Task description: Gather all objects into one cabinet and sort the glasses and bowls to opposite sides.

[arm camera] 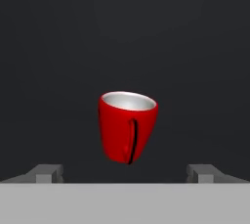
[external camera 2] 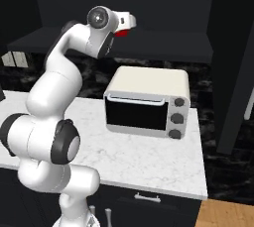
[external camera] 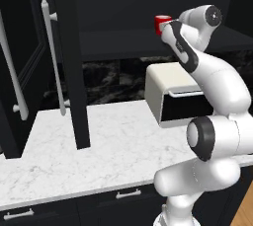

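A bright red cup (arm camera: 128, 126) with a pale inside stands upright on the dark shelf (external camera: 118, 42) of the black wall cabinet, its handle turned toward the hand. The cup also shows as a red cylinder (external camera: 161, 22) beside the wrist, and as a red sliver (external camera 2: 120, 33) under the hand. My gripper (arm camera: 126, 173) is open, and its fingertips (arm camera: 49, 171) stand wide on either side, short of the cup and not touching it. The arm is raised to shelf height. The cabinet's tall black door (external camera: 74, 62) with its long pale bar handle (external camera: 52, 57) hangs open at the left.
A cream toaster oven (external camera: 173, 96) with a dark glass front (external camera 2: 136, 114) stands on the white marble counter (external camera: 99, 146) below the shelf. Another black door (external camera: 15, 72) with a pale handle stands at the far left. A dark door edge (external camera 2: 238, 72) hangs at the right.
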